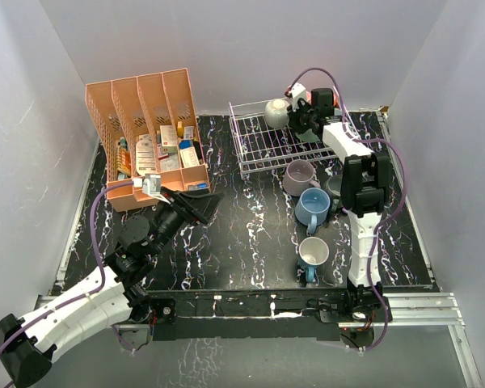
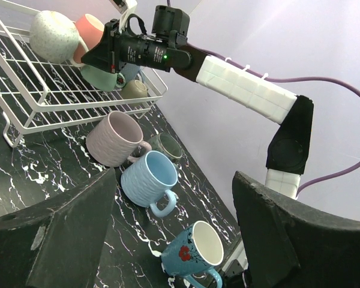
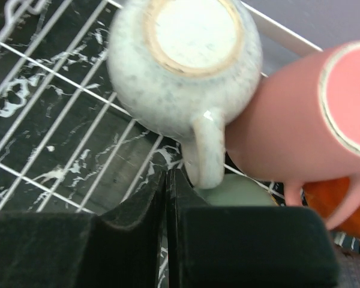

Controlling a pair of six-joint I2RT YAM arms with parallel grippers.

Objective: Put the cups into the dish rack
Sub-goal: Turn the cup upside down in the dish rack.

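Observation:
The white wire dish rack (image 1: pixel 263 153) stands at the back right. Inside it, a speckled cream cup (image 3: pixel 186 72) sits bottom up, next to a pink cup (image 3: pixel 300 120), a pale green cup (image 3: pixel 243 193) and an orange cup (image 3: pixel 330 210). My right gripper (image 3: pixel 166 180) hovers in the rack beside the speckled cup's handle, shut with nothing between its jaws. In front of the rack, a lilac cup (image 1: pixel 299 176), a light blue cup (image 1: pixel 312 208), a dark grey cup (image 1: pixel 335 187) and a blue flowered cup (image 1: pixel 313 255) lie on the table. My left gripper (image 1: pixel 198 206) is open and empty at centre left.
A salmon-pink slotted organizer (image 1: pixel 145 137) full of packets stands at the back left, close behind my left gripper. Pale walls enclose the black marbled table (image 1: pixel 250 234) on three sides. The right arm (image 1: pixel 360 182) reaches forward to the right of the loose cups.

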